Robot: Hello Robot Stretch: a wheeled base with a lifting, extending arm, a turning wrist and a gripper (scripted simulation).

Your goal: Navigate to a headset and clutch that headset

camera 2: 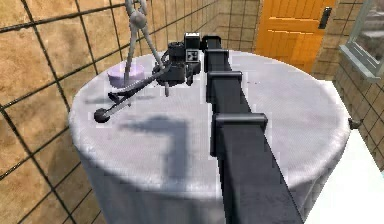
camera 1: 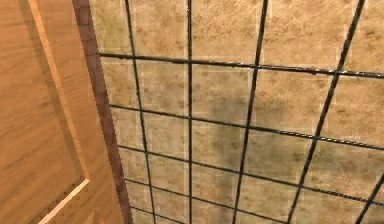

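A small lilac thing (camera 2: pixel 128 73) lies on the round table (camera 2: pixel 300 120) near its far edge. It is probably the headset, but its shape is too vague to be sure. The gripper (camera 2: pixel 150 79) is right at it. The fingers stand open, but I cannot tell whether they hold anything. The arm (camera 2: pixel 235 130) stretches across the tabletop, I think because the thing sits far in. The robot faces the tiled wall (camera 1: pixel 250 110) beside a wooden door (camera 1: pixel 40 120), so its reaching side is toward the table.
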